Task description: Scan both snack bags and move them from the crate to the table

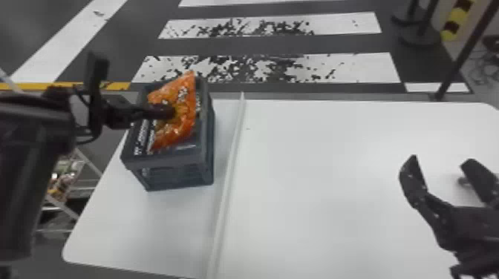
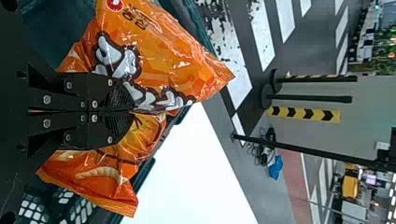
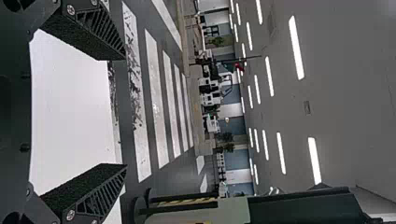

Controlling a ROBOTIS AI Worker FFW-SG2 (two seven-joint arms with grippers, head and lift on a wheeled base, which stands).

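My left gripper (image 1: 169, 111) is over the dark crate (image 1: 167, 161) in the head view, against an orange snack bag (image 1: 182, 126) whose upper part rises above the crate's rim. In the left wrist view the left gripper (image 2: 128, 111) is shut, pinching the orange snack bag (image 2: 163, 56) at its middle, with wrinkled film on both sides of the fingers. A second bag cannot be told apart here. My right gripper (image 1: 442, 163) stands open over the right part of the white table (image 1: 315, 167); in the right wrist view the right gripper (image 3: 123, 112) has nothing between its fingers.
A raised white strip (image 1: 227, 174) runs front to back across the table, right of the crate. Beyond the far edge lies a floor with white stripes, and a dark post (image 1: 458, 63) stands behind the table at the right. A wire rack (image 1: 74, 174) is left of the table.
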